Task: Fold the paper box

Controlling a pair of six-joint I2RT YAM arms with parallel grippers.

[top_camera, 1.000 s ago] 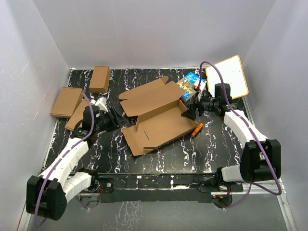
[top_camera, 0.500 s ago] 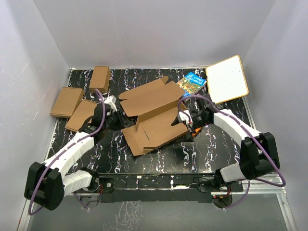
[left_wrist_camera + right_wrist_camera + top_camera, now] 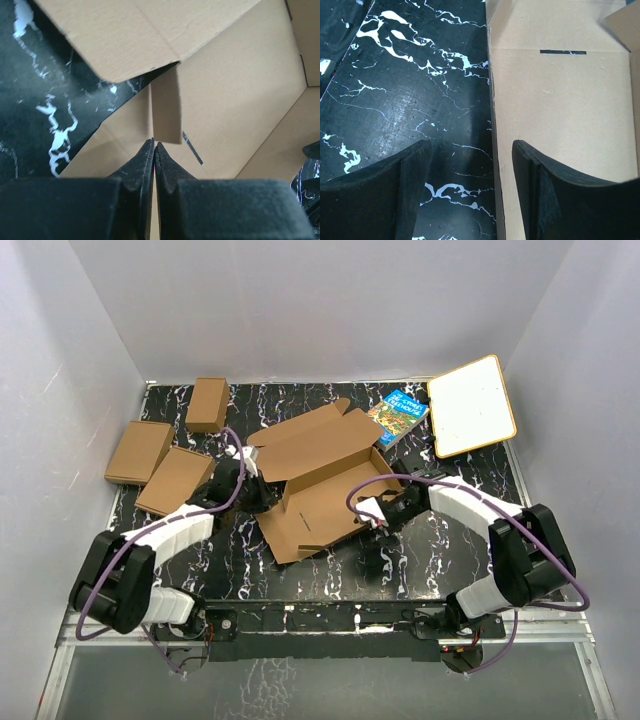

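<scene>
Item under check: paper box (image 3: 320,485). Plain brown corrugated card, matte, die-cut w/ creases, flaps & notched edges. Lies approx. centre of table (image 3: 450,550), set askew, part-formed only. Shows lid panel opened flat toward far side, base panel on near side, low walls standing at right end. Holds nothing but the left claw's tips, as far as visible.

Table: black, glossy, white marble-type veining.

Left claw (image 3: 154,146): black tapered fingers pressed tight together. Sits inside left end of box, tips right at lower edge of small upright tab (image 3: 166,107). Cannot tell whether any card is nipped between them.

Right claw (image 3: 470,147): spread wide. Straddles near-right edge of box, one finger above bare table, other above smooth card panel; contact w/ card not determinable. Narrow dark slot (image 3: 562,51) cut thru panel further on.

Left side of table: three small folded boxes (image 3: 176,480), same brown card, flat rectangular, all closed, contents not visible. Well apart from main item.

Far right: blue book (image 3: 403,412), glossy printed cover, just beyond box's far-right corner. Beside it, white board (image 3: 471,405), smooth, rounded corners, tan rim.
</scene>
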